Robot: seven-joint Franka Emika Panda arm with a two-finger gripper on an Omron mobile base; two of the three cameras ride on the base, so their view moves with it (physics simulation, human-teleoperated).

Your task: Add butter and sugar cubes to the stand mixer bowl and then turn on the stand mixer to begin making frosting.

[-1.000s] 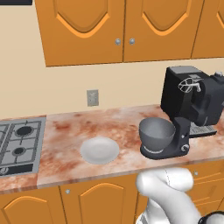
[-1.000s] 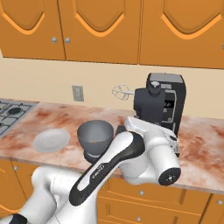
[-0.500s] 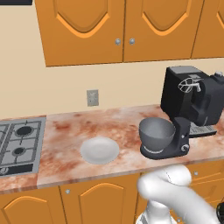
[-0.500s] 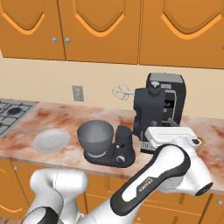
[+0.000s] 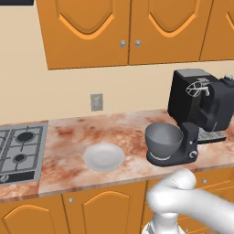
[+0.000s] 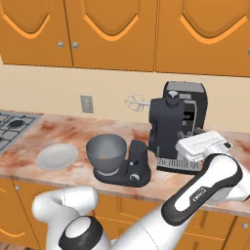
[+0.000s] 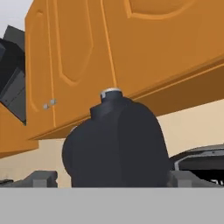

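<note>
The dark grey stand mixer [image 5: 180, 148] stands on the counter with its head tilted up and a whisk [image 6: 136, 102] hanging from it. Its grey metal bowl [image 6: 106, 150] sits on the mixer's base [image 6: 131, 172]. I cannot make out the butter or the sugar cubes; they are too small to tell apart from here. My white hand [image 6: 202, 144] hovers to the right of the mixer, just above the counter's front. In the hand view my gripper [image 7: 113, 179] is open, with the mixer's rounded dark head [image 7: 114, 144] straight ahead between the fingertips [image 7: 42, 178].
A flat white plate [image 5: 104, 156] lies left of the mixer. A black coffee machine [image 6: 188, 110] stands behind the mixer's head. The gas stove [image 5: 18, 146] is at the far left. Orange wall cabinets [image 5: 128, 27] hang over the counter [image 5: 68, 137].
My arm has swung right: the hand went from in front of the mixer to the counter's front by the coffee machine. The gripper stayed open.
</note>
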